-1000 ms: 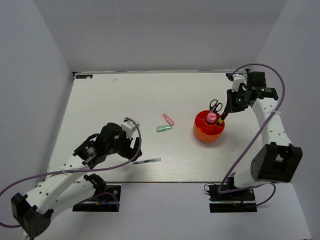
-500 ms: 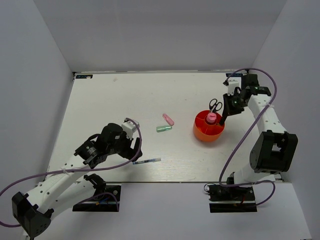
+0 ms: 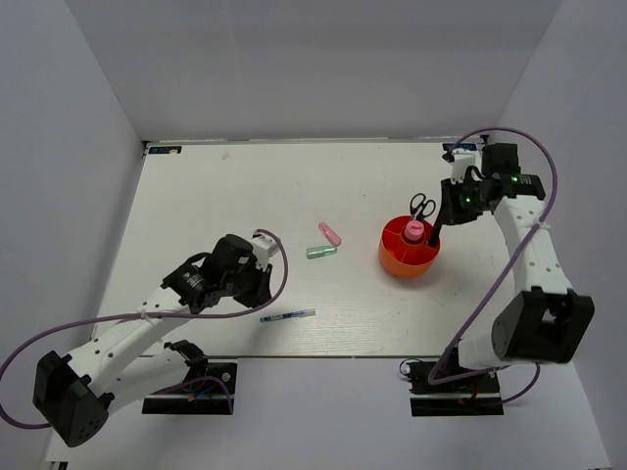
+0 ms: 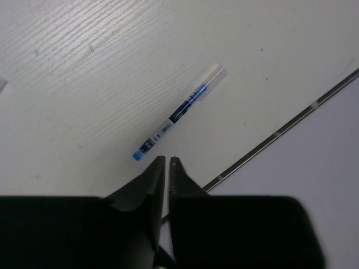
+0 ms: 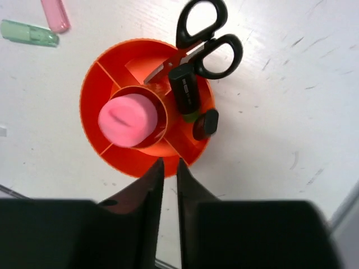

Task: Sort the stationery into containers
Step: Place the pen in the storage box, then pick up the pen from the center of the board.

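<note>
Left wrist view: left pincer (image 4: 164,161) just snapped nearly shut, empty, pen (image 4: 178,112) missed on counter (image 4: 84,67). Right pincer (image 5: 167,162) near-closed, empty above cup (image 5: 95,84). Regrasp needed.

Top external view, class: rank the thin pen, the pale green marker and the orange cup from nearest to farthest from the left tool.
1. Thin pen, just right of the left tool, near the table's front edge.
2. Pale green marker, mid-table.
3. Orange cup, far right.
</note>
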### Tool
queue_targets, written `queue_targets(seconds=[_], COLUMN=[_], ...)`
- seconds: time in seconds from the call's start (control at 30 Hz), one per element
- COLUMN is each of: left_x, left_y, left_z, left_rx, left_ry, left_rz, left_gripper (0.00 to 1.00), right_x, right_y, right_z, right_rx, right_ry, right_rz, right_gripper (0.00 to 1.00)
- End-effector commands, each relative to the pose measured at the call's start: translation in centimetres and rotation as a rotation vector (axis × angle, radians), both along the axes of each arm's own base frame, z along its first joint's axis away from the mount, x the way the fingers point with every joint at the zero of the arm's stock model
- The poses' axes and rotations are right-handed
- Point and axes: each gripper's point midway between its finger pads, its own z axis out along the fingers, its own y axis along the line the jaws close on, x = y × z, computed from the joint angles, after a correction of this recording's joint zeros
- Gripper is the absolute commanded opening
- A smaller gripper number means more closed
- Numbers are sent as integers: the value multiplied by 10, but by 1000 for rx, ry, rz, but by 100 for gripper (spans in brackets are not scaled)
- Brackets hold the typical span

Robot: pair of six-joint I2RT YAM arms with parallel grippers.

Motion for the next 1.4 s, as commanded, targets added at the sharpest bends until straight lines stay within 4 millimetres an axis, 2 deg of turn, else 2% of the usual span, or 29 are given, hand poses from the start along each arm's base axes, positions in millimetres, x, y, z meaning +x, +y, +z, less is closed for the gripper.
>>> queue_targets(seconds=[0.0, 0.03, 0.07, 0.1, 0.13, 0.17, 0.2, 0.23, 0.27, 0.33, 0.37, 0.4, 0.5, 0.53, 0.73, 0.9, 1.07, 1.37], left_x=[3, 1, -1, -4, -9, -13, -18, -19, -18, -20, -15, -17, -12, -9, 15, 21, 18, 12], left_y=[-6, -6, -6, -4, -6, -11, -14, -15, -18, -25, -27, -29, -34, -35, -52, -66, -73, -64], left_z=[18, 18, 18, 12, 10, 7, 4, 1, -8, -14, -17, -26, -38, -44, -55, -63, -74, -89], left_rx=[-5, 10, 27, 69, 75, 82, 113, 130, 164, 211, 250, 289, 385, 421, 467, 447, 448, 538], left_ry=[-8, 14, 12, 50, 64, 121, 100, 100, 124, 97, 93, 107, 96, 79, 10, 14, 39, 39], left_rz=[-40, -57, -100, -144, -206, -246, -341, -365, -391, -470, -477, -509, -567, -582, -610, -629, -646, -662], left_gripper=[15, 11, 11, 13, 19, 36, 42, 47, 54, 56, 58, 60, 61, 61, 61, 61, 61, 60], right_x=[-7, -17, -23, -36, -54, -64, -88, -101, -112, -121, -124, -124, -129, -130, -136, -141, -141, -140], right_y=[11, 16, 29, 46, 66, 76, 89, 99, 103, 108, 109, 109, 108, 109, 107, 107, 106, 107], right_z=[35, 49, 52, 39, 54, 55, 48, 57, 51, 50, 49, 49, 45, 44, 40, 43, 42, 40], right_rx=[65, 78, 136, 209, 285, 326, 384, 453, 486, 521, 535, 533, 530, 528, 513, 498, 493, 505], right_ry=[-137, -205, -224, -222, -303, -323, -350, -387, -375, -414, -409, -429, -418, -418, -428, -455, -459, -440], right_rz=[6, 38, 100, 199, 354, 436, 580, 651, 678, 727, 732, 751, 755, 761, 755, 747, 738, 726], right_gripper=[0, 0, 0, 0, 14, 47, 55, 57, 57, 54, 48, 36, 14, 12, 14, 15, 15, 16])
